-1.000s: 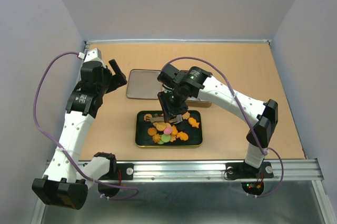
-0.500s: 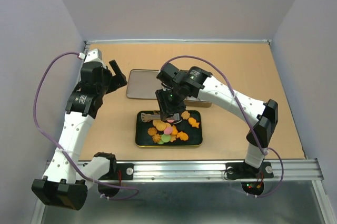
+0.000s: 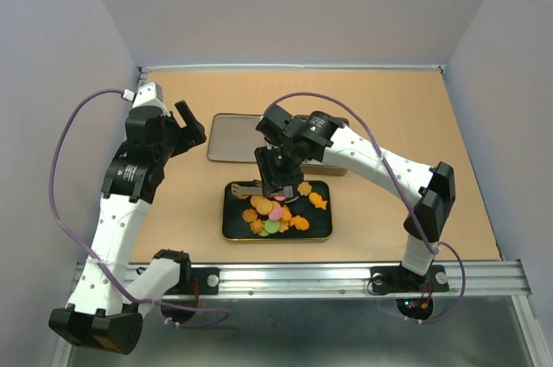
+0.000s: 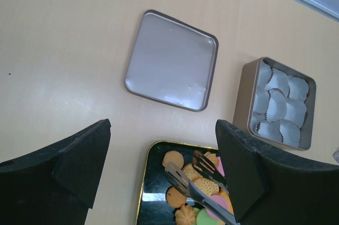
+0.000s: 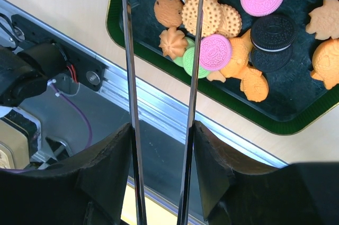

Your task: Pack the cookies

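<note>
The cookies [image 3: 275, 216] lie in a heap on a black tray [image 3: 232, 230]: round orange-brown, pink, green and dark ones, plus orange shaped ones. My right gripper [image 3: 278, 179] is shut on thin metal tongs [image 5: 130, 77] and holds them over the tray's left half. In the left wrist view the tong tips [image 4: 185, 174] stand spread just above the round biscuits [image 4: 204, 185]. In the right wrist view the cookies [image 5: 214, 16] lie beyond my gripper [image 5: 161, 129]. My left gripper [image 3: 192, 125] is open and empty, up to the left of the tray.
A flat grey tin lid [image 3: 235, 137] lies behind the tray and also shows in the left wrist view [image 4: 172, 61]. A square tin [image 4: 278, 103] holding white paper cups stands right of the lid, mostly under my right arm in the top view. A metal rail [image 3: 302, 276] runs along the near edge.
My right gripper has shifted the tongs slightly left over the cookies. My left arm has drifted a little up and to the left.
</note>
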Motion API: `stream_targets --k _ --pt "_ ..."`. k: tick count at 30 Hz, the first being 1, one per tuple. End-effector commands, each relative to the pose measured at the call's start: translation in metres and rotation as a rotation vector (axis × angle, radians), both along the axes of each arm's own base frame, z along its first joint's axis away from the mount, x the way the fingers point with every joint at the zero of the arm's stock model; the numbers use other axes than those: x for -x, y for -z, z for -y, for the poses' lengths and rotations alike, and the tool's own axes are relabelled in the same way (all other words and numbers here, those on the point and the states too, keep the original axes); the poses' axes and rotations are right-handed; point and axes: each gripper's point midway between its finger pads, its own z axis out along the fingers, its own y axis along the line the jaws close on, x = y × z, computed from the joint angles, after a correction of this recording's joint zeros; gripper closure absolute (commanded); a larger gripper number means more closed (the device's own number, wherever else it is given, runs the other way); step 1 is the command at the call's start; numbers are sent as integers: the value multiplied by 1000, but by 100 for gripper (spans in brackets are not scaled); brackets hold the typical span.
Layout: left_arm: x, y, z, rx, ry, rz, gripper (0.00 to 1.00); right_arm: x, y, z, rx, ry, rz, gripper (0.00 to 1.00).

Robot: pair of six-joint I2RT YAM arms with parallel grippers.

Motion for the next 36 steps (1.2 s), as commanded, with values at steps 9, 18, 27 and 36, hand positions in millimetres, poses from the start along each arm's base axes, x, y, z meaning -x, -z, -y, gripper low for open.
stream_targets --k 9,18,27,36 --pt "13 -7 -4 3 -12 26 9 -7 19 -13 -12 -1 2 48" --pt "16 -2 -4 4 -11 20 9 -6 33 -14 9 -1 -4 53" --pt "13 1 -4 -6 -7 15 9 -4 31 -10 8 7 -5 71" --pt "12 1 -4 -9 -6 13 9 -17 -25 -5 -56 73 116 78"
